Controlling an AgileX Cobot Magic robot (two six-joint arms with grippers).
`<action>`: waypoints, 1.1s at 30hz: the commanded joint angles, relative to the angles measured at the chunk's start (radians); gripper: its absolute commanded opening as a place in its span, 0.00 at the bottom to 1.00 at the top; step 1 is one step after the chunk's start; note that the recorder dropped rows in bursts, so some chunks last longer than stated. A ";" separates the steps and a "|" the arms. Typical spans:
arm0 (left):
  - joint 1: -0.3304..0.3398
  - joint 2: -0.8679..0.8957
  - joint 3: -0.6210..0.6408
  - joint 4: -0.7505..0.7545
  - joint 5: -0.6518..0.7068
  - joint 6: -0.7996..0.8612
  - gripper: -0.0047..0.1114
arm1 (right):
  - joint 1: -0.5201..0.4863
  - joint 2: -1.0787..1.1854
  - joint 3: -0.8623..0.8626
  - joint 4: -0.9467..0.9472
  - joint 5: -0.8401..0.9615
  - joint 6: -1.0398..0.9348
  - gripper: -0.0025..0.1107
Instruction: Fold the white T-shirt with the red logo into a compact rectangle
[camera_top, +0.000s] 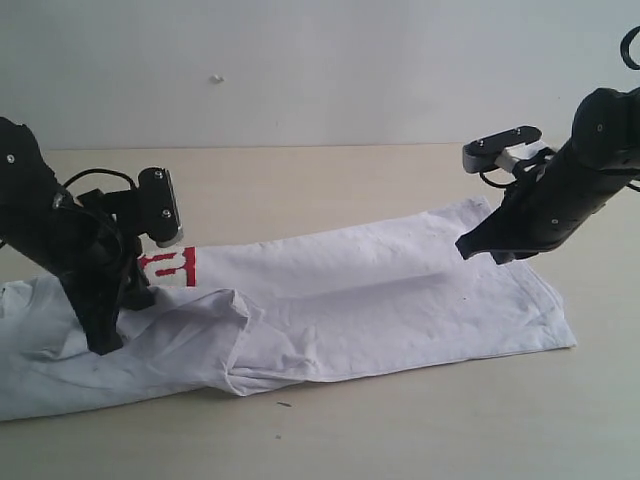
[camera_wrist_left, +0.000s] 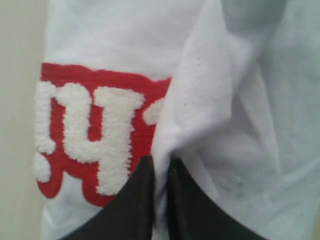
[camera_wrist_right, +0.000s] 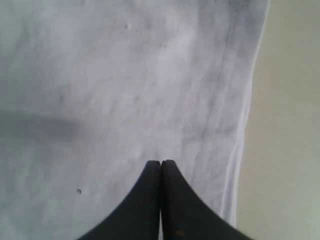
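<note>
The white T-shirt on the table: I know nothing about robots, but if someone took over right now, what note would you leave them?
Left fingers: shut, pinching a raised fold of the white T-shirt right beside the red logo.
Right fingers: shut, tips at the cloth near a stitched edge; no cloth shows between them.
Shirt: lies on the table as a long, rumpled band, with a fold covering part of the logo.
Done: it seems to be folded lengthwise.
Left: smooth the bunched end, then fold the band end to end into a compact rectangle.
</note>
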 joint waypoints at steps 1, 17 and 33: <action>0.002 0.002 -0.012 -0.007 -0.086 -0.027 0.21 | 0.000 -0.005 -0.007 -0.006 -0.019 -0.007 0.02; 0.000 -0.055 -0.012 -0.061 -0.022 -0.129 0.05 | 0.000 -0.005 -0.007 -0.006 -0.023 -0.007 0.02; 0.000 0.059 -0.012 -0.039 0.091 -0.131 0.05 | 0.000 -0.005 -0.007 0.012 0.000 -0.007 0.02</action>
